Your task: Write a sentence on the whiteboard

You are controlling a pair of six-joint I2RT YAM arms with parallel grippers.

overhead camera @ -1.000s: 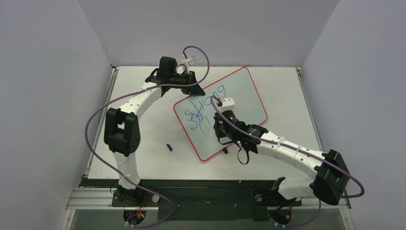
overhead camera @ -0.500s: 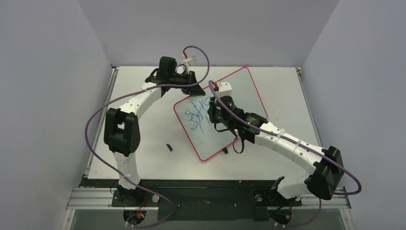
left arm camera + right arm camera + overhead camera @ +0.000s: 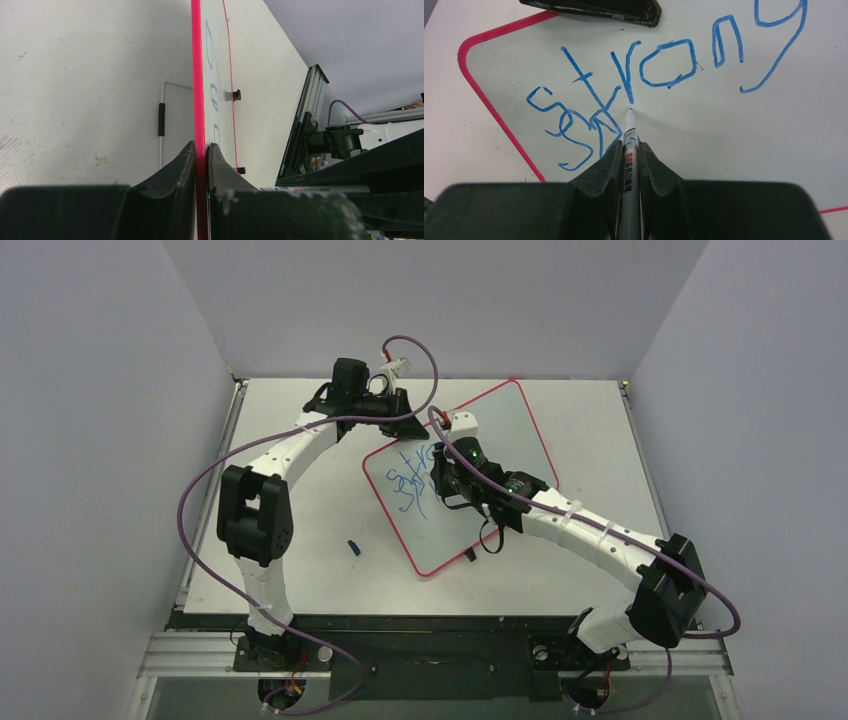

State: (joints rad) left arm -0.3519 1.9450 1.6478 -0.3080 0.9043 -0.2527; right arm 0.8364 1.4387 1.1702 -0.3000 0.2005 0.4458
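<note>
Top external view: shows the whiteboard (image 3: 515,430) lying askew at the middle of the table (image 3: 300,490), pinched at its upper-left rim by the left end effector (image 3: 403,423), with the right end effector (image 3: 443,472) bent low over the blue sentence (image 3: 408,483) near the board's left corner. Also shows a small blue cap-like piece (image 3: 353,546) on the table, well apart from the board. Left wrist view: looks along the board almost edge-on, with both fingers clamped on the red-pink rim, one against each face. Catches blue letters steeply foreshortened and not legible from this angle, plus two small black clips (image 3: 236,94) on the far rim. Right wrist view: shows both fingers clenched on a marker (image 3: 628,140), its tip at the board just below the "r" of the first line; cannot tell whether touching or hovering. Reads "strong" complete on line one. Below it, crowding into the "st", reads only "sp" of a second line. Barrel print in red and black, too small to read. Judged early in the task: one word done, a second barely begun, the remainder left to write.
</note>
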